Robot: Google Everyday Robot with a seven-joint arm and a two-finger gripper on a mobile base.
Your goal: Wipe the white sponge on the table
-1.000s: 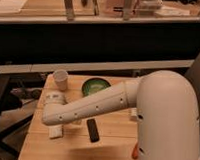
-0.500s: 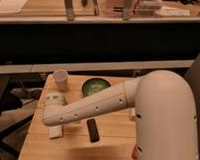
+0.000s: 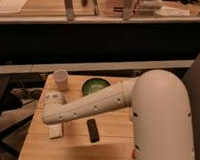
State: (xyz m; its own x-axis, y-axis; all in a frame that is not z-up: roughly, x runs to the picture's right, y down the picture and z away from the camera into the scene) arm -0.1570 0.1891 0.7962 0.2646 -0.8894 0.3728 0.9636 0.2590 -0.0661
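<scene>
**Pincer down at the sponge on the table's left side**

The arm point(image 3: 100, 105) starts at a bulky white shoulder in the near right. It reaches leftwards across the wooden table point(image 3: 110, 145), and its far end turns down at the left side of the top. The pincer point(image 3: 54, 123) is there, under the arm's end and mostly hidden by it. It is partly open; I cannot tell whether it is grasping anything.

The white sponge point(image 3: 56, 132) lies flat on the table right at the pincer, on its near side. The sponge sticks out from under the arm towards the table's front edge. Whether the two touch cannot be made out.

A black bar point(image 3: 93, 130), slim and flat, lies to the right of the pincer. It is near the sponge but apart from it, and its long side runs front to back.

The arm's own white wrist joint, with dark marks, shows just behind the pincer, at the arm's end.

A pale cup point(image 3: 60, 80) stands upright farther behind the pincer, near the table's back left corner. A green bowl point(image 3: 94, 86) sits behind the pincer and to its right, beside the cup and apart from it. The arm hides the bowl's near rim.
</scene>
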